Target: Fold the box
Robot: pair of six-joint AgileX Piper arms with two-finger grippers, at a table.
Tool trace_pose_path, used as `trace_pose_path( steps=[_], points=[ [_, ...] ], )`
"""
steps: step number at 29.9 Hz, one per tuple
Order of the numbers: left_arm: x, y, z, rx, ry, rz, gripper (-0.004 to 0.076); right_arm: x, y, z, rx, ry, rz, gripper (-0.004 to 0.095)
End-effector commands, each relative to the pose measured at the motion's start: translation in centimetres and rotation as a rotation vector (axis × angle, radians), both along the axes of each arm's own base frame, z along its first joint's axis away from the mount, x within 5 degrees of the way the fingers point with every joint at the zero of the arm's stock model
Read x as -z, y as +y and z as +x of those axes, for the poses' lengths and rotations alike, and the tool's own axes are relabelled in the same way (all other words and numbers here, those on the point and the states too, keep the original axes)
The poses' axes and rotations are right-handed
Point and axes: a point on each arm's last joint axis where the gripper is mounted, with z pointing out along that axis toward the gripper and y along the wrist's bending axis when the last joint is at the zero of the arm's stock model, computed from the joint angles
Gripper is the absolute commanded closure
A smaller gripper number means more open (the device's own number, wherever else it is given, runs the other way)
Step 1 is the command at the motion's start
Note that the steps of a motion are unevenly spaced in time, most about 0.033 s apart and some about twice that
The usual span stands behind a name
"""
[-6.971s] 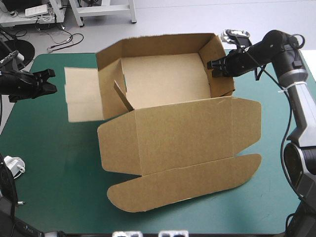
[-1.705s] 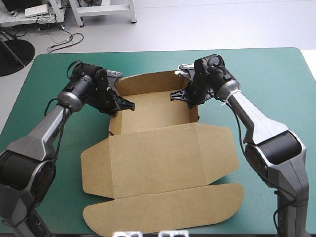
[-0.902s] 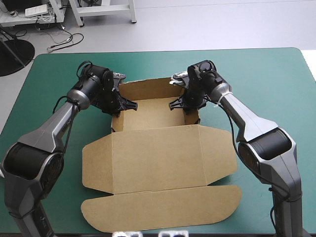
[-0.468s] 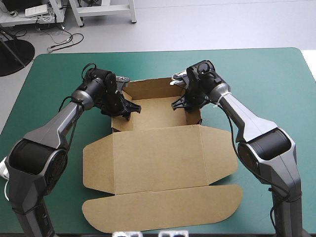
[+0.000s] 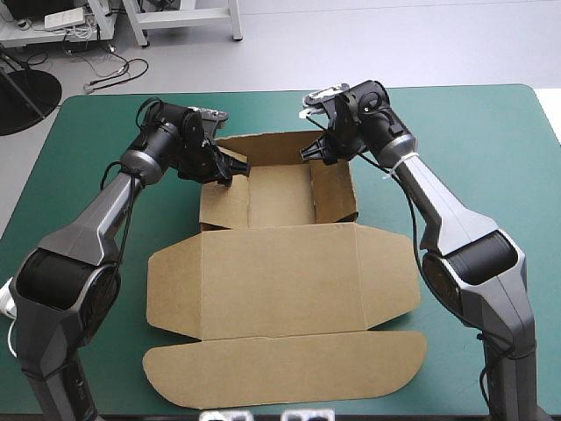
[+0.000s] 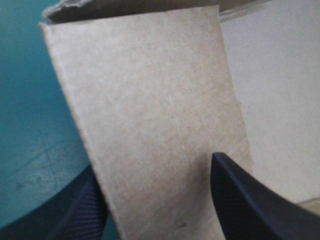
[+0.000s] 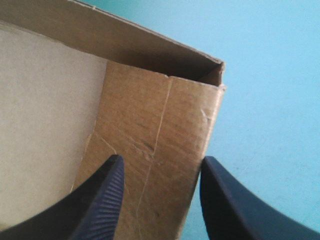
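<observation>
The brown box (image 5: 280, 200) stands as an open tray at the back middle of the table. Its lid (image 5: 280, 279) lies flat toward the near edge. My left gripper (image 5: 231, 167) hovers at the far end of the tray's left wall. In the left wrist view that wall (image 6: 145, 110) runs between its black fingers, and the left gripper (image 6: 157, 212) is open. My right gripper (image 5: 314, 151) is at the far end of the right wall. The right gripper (image 7: 160, 195) is open, and the right wall (image 7: 150, 130) lies just ahead between its fingers.
The lid's rounded tuck flap (image 5: 289, 367) reaches close to the table's near edge. Bare teal-green cover (image 5: 456, 132) lies to the right, left and behind the tray. My two arms slant in over the back corners.
Both grippers have moved to the far ends of the tray's side walls. The left gripper's fingers have spread. The side walls now lean outward, showing broad inner faces.
</observation>
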Motion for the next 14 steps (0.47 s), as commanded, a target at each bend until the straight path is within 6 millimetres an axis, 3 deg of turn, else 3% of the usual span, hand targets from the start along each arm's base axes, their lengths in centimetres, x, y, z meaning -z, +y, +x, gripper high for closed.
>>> trace_pose_path(
  steps=[1, 6, 14],
  points=[
    [-5.3, 0.4, -0.8, -0.007, -0.135, -0.027, 0.0301, -6.0, -1.3, -1.9, 0.003, -0.155, 0.025, 0.0463],
    [-8.3, 1.6, -1.2, -0.031, -0.186, 0.077, 0.0301, -9.2, -2.7, -3.4, 0.022, -0.246, 0.001, 0.0464],
    [-13.5, 2.2, -3.4, -0.035, -0.326, -0.002, 0.0304, -12.9, -4.0, -6.0, 0.037, -0.321, 0.056, 0.0469]
  ],
)
